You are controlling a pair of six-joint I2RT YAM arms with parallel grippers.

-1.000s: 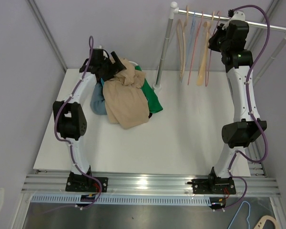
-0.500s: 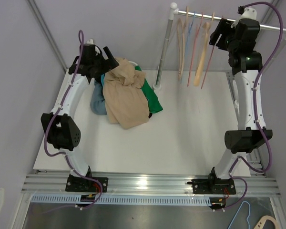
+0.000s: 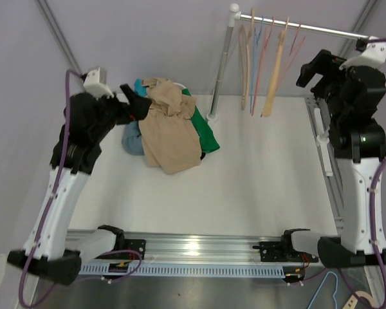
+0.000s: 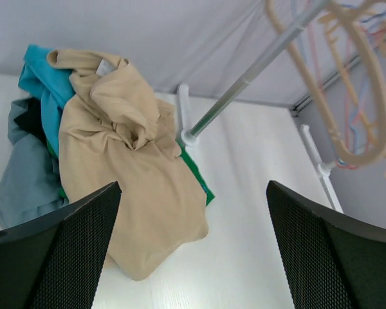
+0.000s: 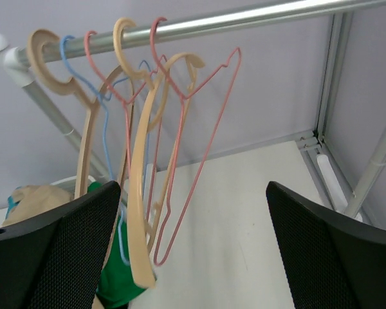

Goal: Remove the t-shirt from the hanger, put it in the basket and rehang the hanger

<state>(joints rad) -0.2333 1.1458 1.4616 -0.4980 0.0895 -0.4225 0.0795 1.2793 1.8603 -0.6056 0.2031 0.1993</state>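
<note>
On the white table [image 3: 257, 174], left of the silver clothes rail [image 3: 309, 24], the tan cotton t-shirt [image 3: 170, 132] lies crumpled atop blue and green garments [image 3: 206, 135], apparently dropped there. The left hand [image 3: 134, 103] beside it and the right hand [image 3: 316, 67], near the rail's right end, gape empty. Wooden and wire hangers [image 3: 273, 71] hang bare on the rail, so removal looks done.

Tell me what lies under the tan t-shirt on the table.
A green garment shows at its right, a teal garment and a grey-blue garment at its left. Their covered parts cannot be seen.
</note>
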